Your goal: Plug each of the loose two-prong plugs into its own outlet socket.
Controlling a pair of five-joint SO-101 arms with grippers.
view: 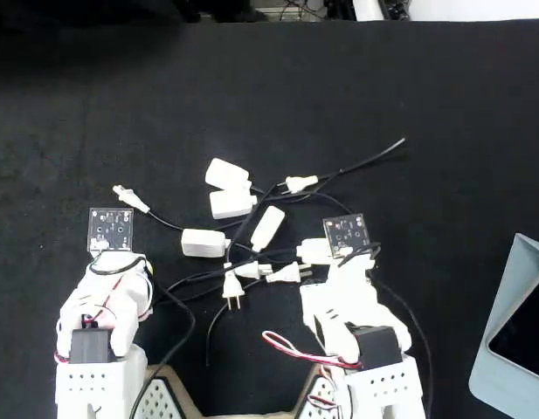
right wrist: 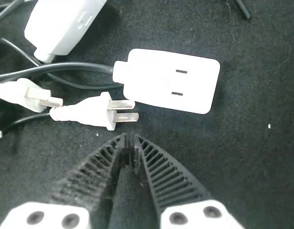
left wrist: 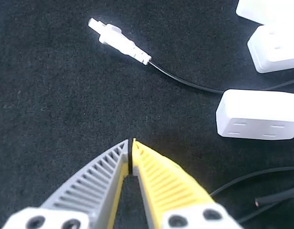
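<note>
A white plug [right wrist: 89, 114] with two flat metal prongs lies beside a smooth, rounded white socket [right wrist: 170, 86]. My left hand [left wrist: 131, 149] and right hand [right wrist: 130, 143] are pinched together.

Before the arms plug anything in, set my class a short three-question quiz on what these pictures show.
1. True or false: the left claw is shut with nothing in it.
2. The plug nearest the right claw is: A in a socket; B lying loose; C gripped.
3. Fill in: the outlet socket beside that plug shows ___ slots.
Key: 1 true; 2 B; 3 two.
</note>
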